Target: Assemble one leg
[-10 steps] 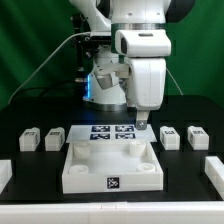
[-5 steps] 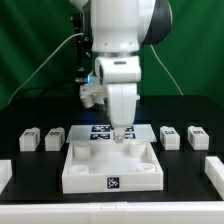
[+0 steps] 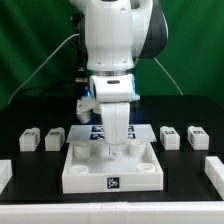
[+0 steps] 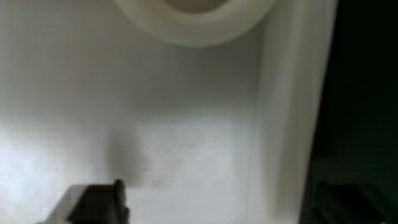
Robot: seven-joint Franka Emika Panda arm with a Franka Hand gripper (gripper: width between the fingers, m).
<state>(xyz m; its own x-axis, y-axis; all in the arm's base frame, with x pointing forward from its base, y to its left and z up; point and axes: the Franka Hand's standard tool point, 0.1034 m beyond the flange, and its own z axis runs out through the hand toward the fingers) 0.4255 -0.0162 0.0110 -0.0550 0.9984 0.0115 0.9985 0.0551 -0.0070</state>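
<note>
— Tray first, in the exterior view: what does it hold?
— The white tray sits mid-table on the black table. It is square with raised walls, has round holes at its corners and carries a code tag on its front wall. Only the gripper reaches into it, toward the back wall and about midway across.

— And the legs?
— All are outside the tray, standing on the table. Counting from the exterior view's left, the first leg and second leg are near each other but apart. The third leg and fourth leg stand the same way on the other side. None touches the tray or the gripper. The marker board lies just behind the tray, between the second and third legs, partly hidden by the arm.

— Can you read the gripper from there?
— It points straight down. I cannot tell whether the tips touch the tray floor, and the gap between them is unclear.

— The wrist view, then?
— The white tray surface fills most of it, with a round recess at the picture's edge and a dark strip of table beyond the wall. The dark fingertips stand well apart, so the jaws are spread wide. Only bare tray floor and the tray's wall lie between them, and they grip nothing.
</note>
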